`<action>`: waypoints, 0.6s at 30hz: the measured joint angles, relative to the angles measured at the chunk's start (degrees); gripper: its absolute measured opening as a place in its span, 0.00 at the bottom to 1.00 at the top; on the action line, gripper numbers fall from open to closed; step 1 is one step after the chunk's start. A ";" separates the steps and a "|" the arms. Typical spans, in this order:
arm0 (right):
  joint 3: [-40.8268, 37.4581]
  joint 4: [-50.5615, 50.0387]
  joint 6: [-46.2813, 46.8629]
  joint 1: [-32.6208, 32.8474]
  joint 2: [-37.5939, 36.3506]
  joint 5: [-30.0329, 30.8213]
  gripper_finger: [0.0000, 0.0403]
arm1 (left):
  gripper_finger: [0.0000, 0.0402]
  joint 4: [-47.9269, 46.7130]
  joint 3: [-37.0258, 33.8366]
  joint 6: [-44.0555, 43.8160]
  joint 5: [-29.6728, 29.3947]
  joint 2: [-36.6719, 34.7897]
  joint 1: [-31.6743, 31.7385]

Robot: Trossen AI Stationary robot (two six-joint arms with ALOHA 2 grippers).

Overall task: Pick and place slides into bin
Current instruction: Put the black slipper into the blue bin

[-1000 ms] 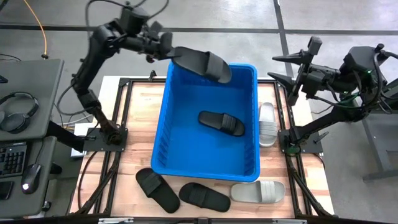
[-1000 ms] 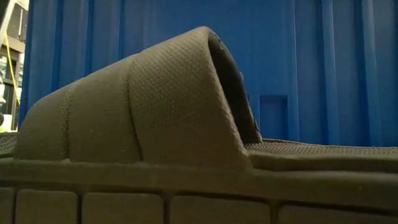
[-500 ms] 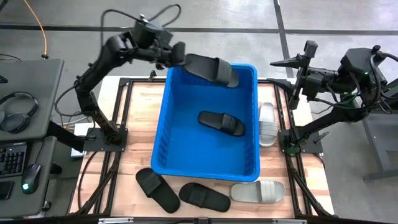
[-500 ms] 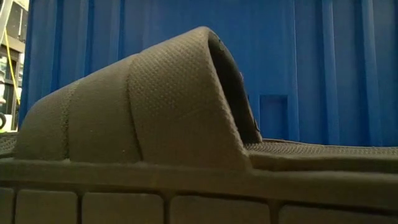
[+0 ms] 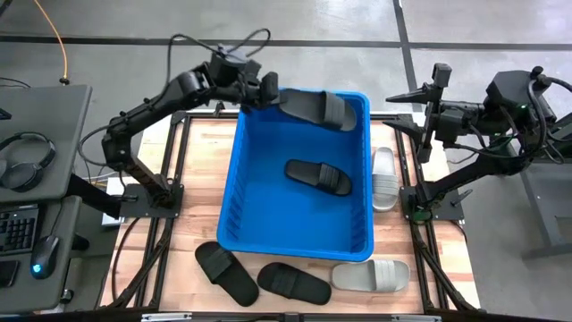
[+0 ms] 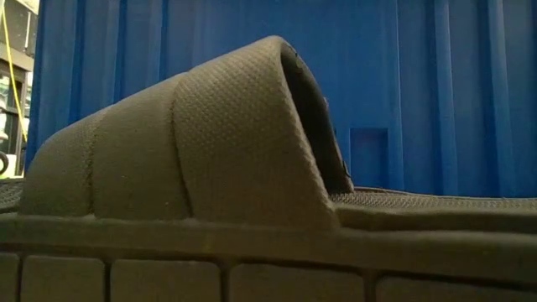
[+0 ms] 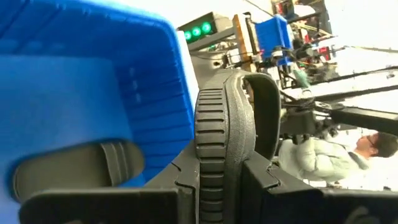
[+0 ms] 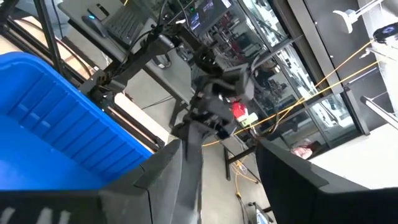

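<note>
The left pincer [image 5: 271,92] grips a black slide [image 5: 315,106] over the far edge of the blue bin [image 5: 268,179], which holds another black slide [image 5: 319,176]. The right pincer [image 5: 404,100] hangs open beyond the table's far right corner.

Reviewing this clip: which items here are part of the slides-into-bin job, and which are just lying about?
Job:
- bin
- black slide held by left pincer
- black slide in bin
- slides on table: two black, two grey

Lying about:
- headphones
- keyboard
- mouse
</note>
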 joint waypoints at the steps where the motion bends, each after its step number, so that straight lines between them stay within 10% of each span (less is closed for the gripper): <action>1: 0.00 0.00 0.00 -0.02 0.00 -0.10 0.48 | 0.11 1.86 -1.81 -0.87 0.03 -0.24 -0.04; 18: 0.00 -0.29 0.97 -0.01 -0.31 -0.97 0.48 | 0.11 9.06 -12.67 -8.28 -6.08 -1.69 0.02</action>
